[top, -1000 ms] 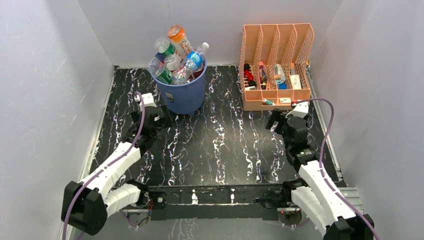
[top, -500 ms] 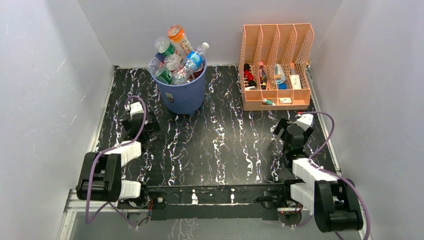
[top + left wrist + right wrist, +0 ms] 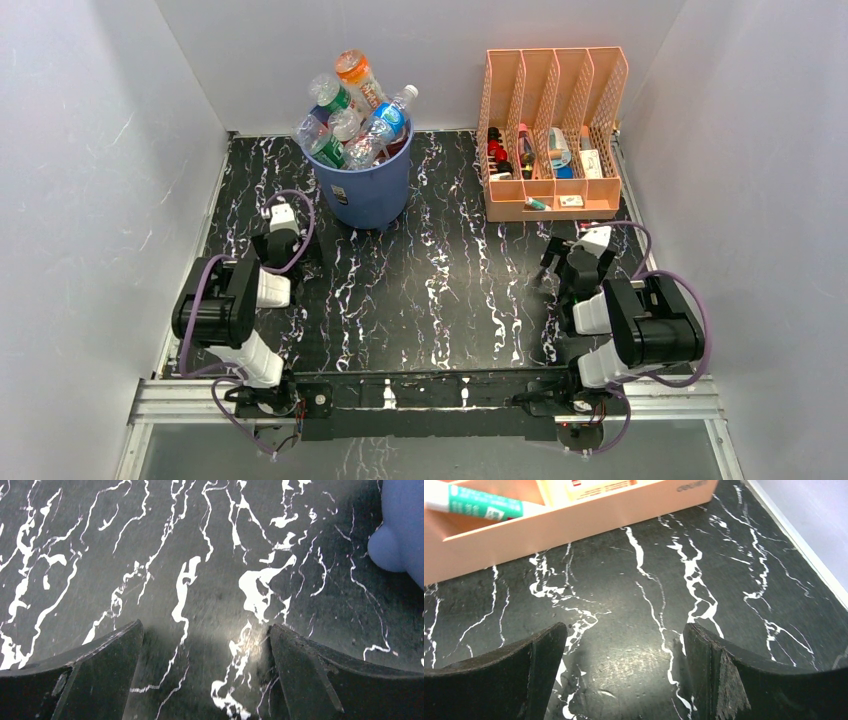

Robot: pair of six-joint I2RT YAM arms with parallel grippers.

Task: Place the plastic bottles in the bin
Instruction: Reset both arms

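Observation:
Several plastic bottles (image 3: 352,112), clear and orange with green, red and blue labels, stick out of the top of the round blue bin (image 3: 368,190) at the back left. My left gripper (image 3: 285,250) hangs low over the table, near-left of the bin, open and empty. In the left wrist view the left gripper (image 3: 205,640) has only marbled table between its fingers, and a foot of the bin (image 3: 400,530) shows at the top right. My right gripper (image 3: 560,262) is low in front of the organizer, open and empty; the right wrist view shows the right gripper (image 3: 624,640) over bare table.
A peach slotted file organizer (image 3: 553,205) with small bottles and tubes stands at the back right; its front wall (image 3: 574,520) and a green-and-white tube (image 3: 474,505) show in the right wrist view. White walls enclose the black marbled table (image 3: 440,290). Both arms are folded near their bases.
Both arms have folded back toward their bases and their grippers have come down close to the table. Both grippers stayed open. The bin and bottles have not moved.

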